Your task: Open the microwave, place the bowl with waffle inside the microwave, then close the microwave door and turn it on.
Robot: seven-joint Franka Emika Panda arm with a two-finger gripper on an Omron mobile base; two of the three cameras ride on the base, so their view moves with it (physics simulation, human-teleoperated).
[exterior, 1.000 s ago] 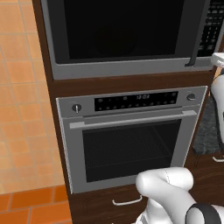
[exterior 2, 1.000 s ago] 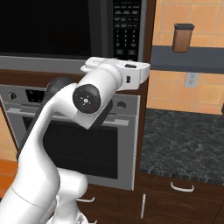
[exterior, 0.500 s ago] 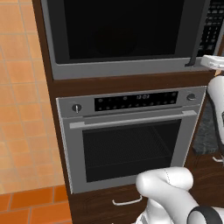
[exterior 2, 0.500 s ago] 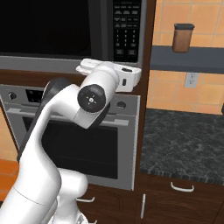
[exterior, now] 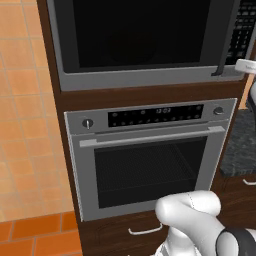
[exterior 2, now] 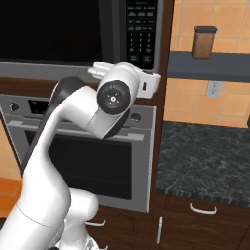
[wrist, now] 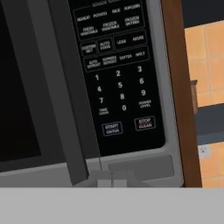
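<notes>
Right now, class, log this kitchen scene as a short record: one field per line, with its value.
microwave door: shut, dark glass
door handle: black, beside the keypad
keypad: right of the door
hand: close to the microwave's lower right corner
gripper state: cannot tell
oven: below the microwave, shut
brown canister: on the shelf at right

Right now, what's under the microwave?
Under the microwave sits a steel oven with a dark window. Below that, a wooden drawer peeks out, partly covered by the robot's arm.
</notes>
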